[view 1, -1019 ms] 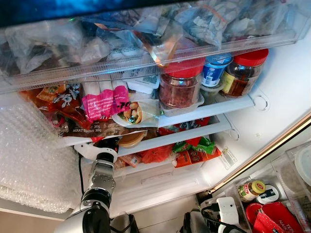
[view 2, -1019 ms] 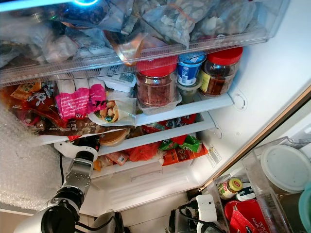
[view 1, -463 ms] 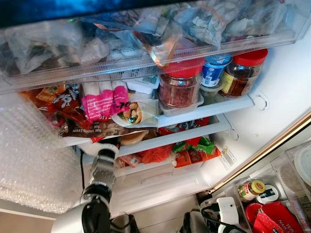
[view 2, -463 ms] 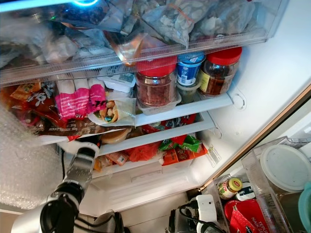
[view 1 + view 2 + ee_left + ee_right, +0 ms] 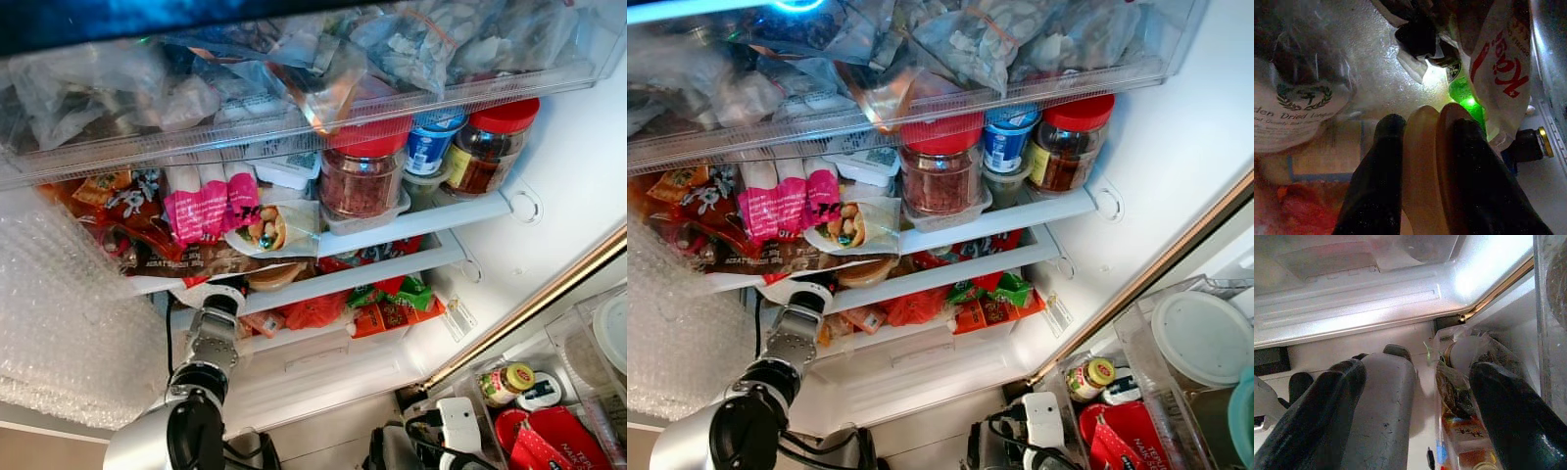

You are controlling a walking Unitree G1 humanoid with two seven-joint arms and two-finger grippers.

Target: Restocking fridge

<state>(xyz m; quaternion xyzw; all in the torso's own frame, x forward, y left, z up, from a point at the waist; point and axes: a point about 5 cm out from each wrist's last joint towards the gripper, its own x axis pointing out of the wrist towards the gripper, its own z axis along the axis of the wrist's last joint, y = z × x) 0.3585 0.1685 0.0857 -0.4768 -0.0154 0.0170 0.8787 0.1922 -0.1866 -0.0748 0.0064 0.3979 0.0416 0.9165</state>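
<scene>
One tan lidded container (image 5: 1426,161) clamped between the left gripper (image 5: 1422,147) jaws, pushed into the fridge's middle shelf (image 5: 392,264), under the wrap packet (image 5: 269,230) and beside a white bag with red lettering (image 5: 1503,68). Silver left arm (image 5: 208,352) reaching up from below. Red-lidded jars (image 5: 364,176) on the shelf above. Right gripper (image 5: 1418,406) low by the fridge's base, jaws spread apart, grasping nothing.

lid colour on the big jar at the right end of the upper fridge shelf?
Red. The jar's lid shows best in the left eye view, above dark contents and a yellow label.
</scene>
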